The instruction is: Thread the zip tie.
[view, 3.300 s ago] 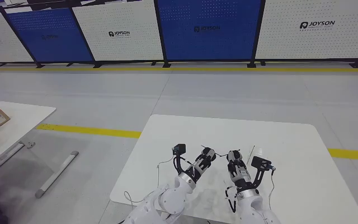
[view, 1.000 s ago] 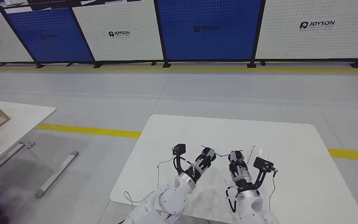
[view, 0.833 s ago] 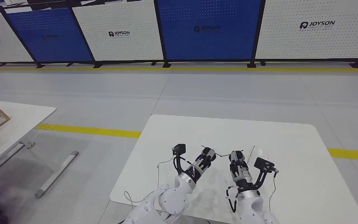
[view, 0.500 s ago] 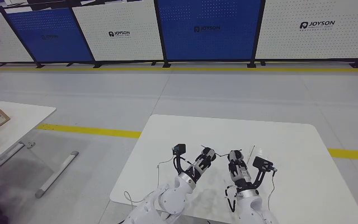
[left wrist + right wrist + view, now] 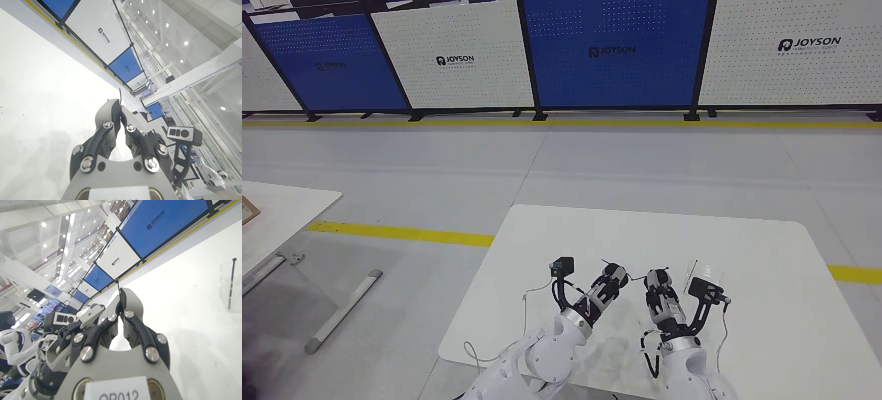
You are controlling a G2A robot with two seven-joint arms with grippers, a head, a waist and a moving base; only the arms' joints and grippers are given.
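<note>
Fingers (image 5: 113, 111) of the left gripper (image 5: 120, 106) are pinched tight, w/ only a short black tail end of the zip tie (image 5: 119, 95) poking out past the tips. The right gripper (image 5: 121, 294) is clamped the same way, on the strap just below the tie's small square head (image 5: 116, 280). From above, both sit close together over the near part of the white table (image 5: 572, 230), tips almost facing.

My read: the tie is v. light, thin, springy nylon and slick, so it will flex and skate rather than push straight. Holding near each end, as here, keeps the stubs stiff. The grip behind the head mustn't cover the slot, and the tail needs enough free length to enter it. Can't tell whether the slot faces the tail.

Further out on the right, a spare tie (image 5: 231, 281) lies flat across a clear plastic container, well apart from both grippers.

Vs. approx. half a sec ago, the right arm has edged a touch toward the left one, narrowing the gap. The left arm hasn't budged, and both grips are unchanged.
</note>
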